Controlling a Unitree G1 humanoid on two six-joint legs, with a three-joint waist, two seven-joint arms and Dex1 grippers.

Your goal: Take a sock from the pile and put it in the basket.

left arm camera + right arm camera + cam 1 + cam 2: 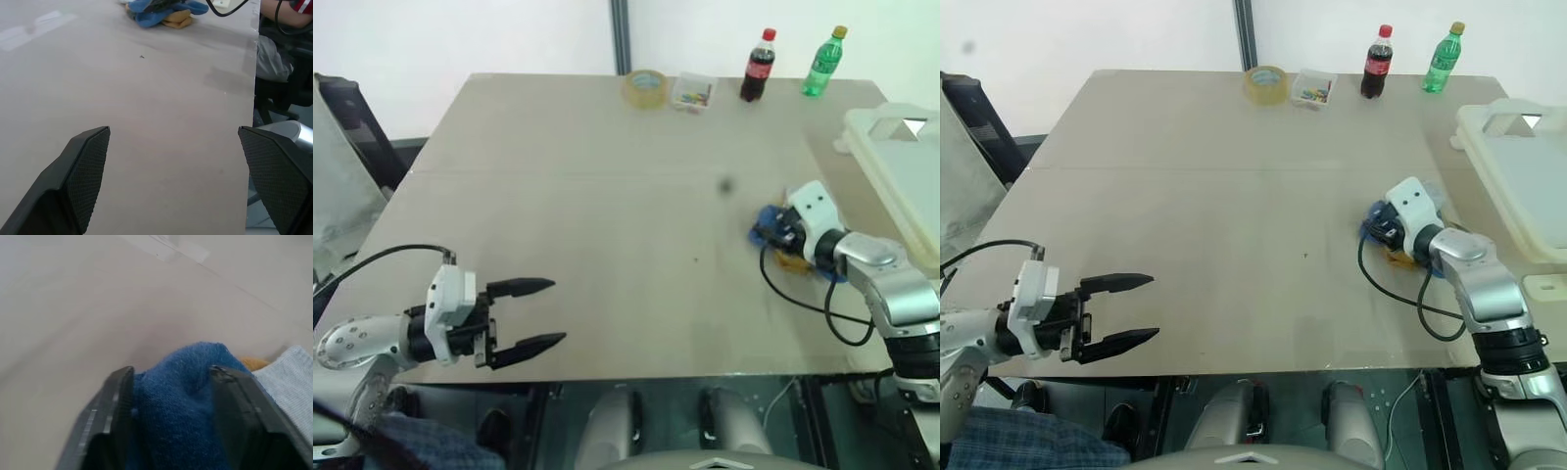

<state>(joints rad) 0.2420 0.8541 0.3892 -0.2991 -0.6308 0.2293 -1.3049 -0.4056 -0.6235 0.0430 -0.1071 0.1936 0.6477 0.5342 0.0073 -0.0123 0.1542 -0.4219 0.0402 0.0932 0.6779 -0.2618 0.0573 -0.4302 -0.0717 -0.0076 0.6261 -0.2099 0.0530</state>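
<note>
So, head views first: the right gripper (781, 227) is buried in the pile (773, 235) of socks on the right side of the bench (587, 196), and the basket (901, 166) sits just past it at the bench's right edge. The left gripper (530, 315) hangs over the near left corner, fingers released and spread wide, holding nothing.

Left wrist view: its two fingers (83, 171) frame bare bench, with the pile far off across the surface.

Right wrist view is the good one: the fingers (110, 416) are closing around a fold of the blue sock (183, 396), a pale grey sock (288, 377) and a bit of mustard one (254, 363) alongside. I'd say pinch firmly on that blue fold alone, then lift straight up so the neighbours drop off before swinging over to the basket's rim.

Surface is a plain beige bench, smooth and matte. At the far edge are a tape roll (646, 88), a small clear box (692, 92), a cola bottle (758, 66) and a green bottle (823, 62), with a white wall behind.
</note>
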